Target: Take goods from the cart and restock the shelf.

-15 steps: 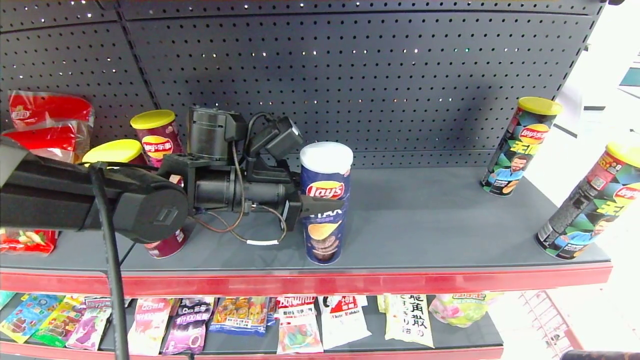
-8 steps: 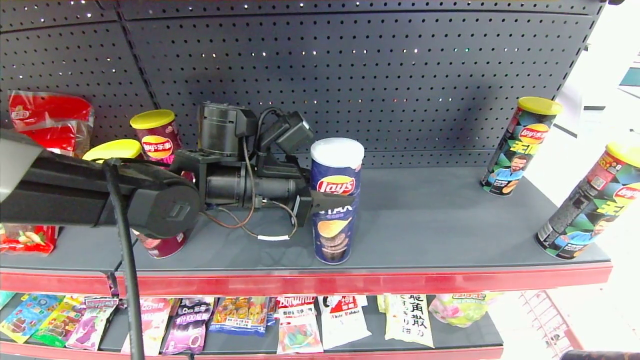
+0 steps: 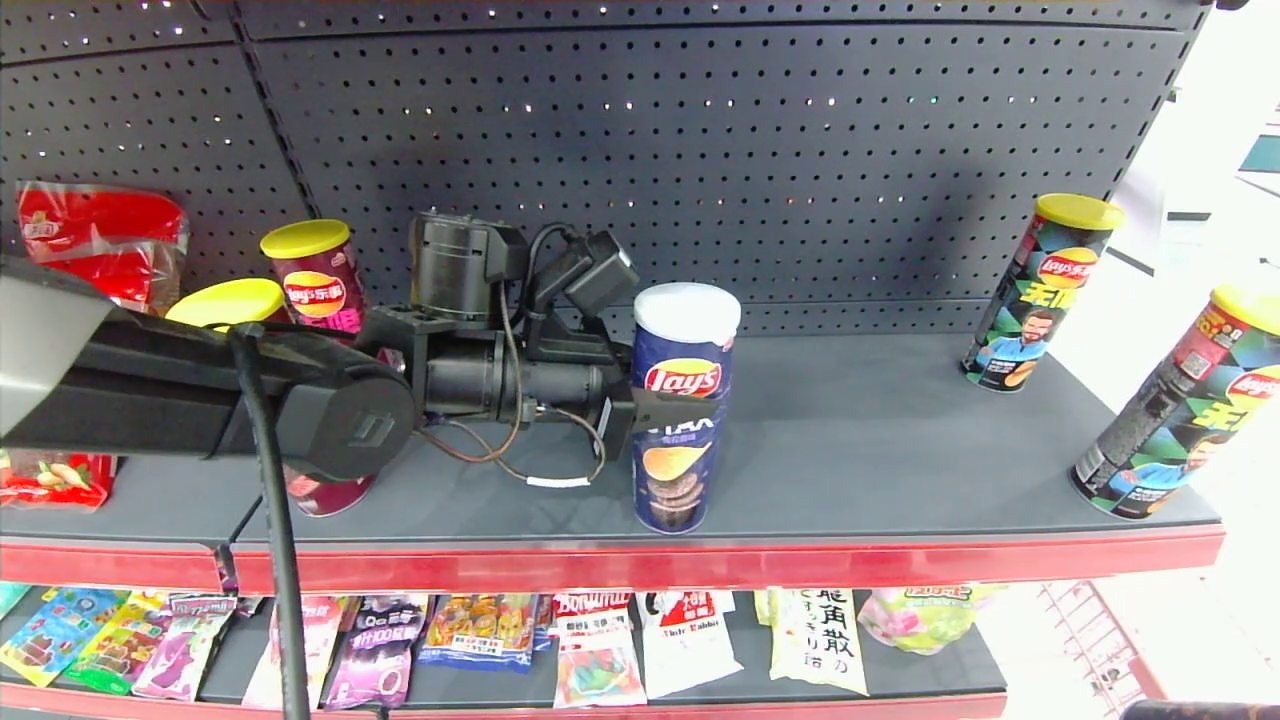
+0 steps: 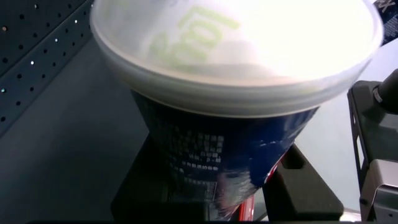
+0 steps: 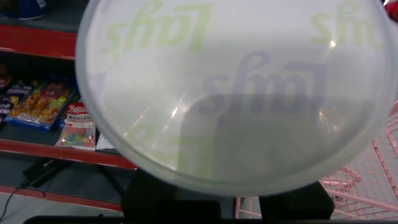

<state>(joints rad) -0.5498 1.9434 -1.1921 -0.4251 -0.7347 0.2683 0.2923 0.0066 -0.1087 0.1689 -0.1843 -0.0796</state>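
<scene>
Within the left claw [image 3: 685,408] a blue chip can [image 3: 686,345] is clamped at mid-height, with one dark finger laid across its front face and the white lid [image 4: 236,43] left free above. The can is held upright, which is judged to suit a straight set-down. Its base is seen low over the shelf board [image 3: 850,440], just inside the red front lip [image 3: 900,560]; whether it already rests there cannot be told. Open board is noted beyond the claw's tips, so a place for the can is judged available there or deeper toward the pegboard [image 3: 750,180]. Back along the wrist, two maroon cans with yellow lids [image 3: 315,270] are partly covered by the arm, and red bags [image 3: 95,235] lie further back still. These are judged the main hazard if the arm is drawn back carelessly. Well beyond the tips, two green-and-black cans [image 3: 1040,290] stand apart from the claw, the nearer one tilted at the board's end. Below the claw, hanging packets [image 3: 600,640] are ranged on a lower shelf. At the right claw [image 5: 239,208] a second can [image 5: 236,87] is seen lid-on, taken to be gripped since it hangs clear of any support, with the pink cart [image 5: 373,186] just behind it.
</scene>
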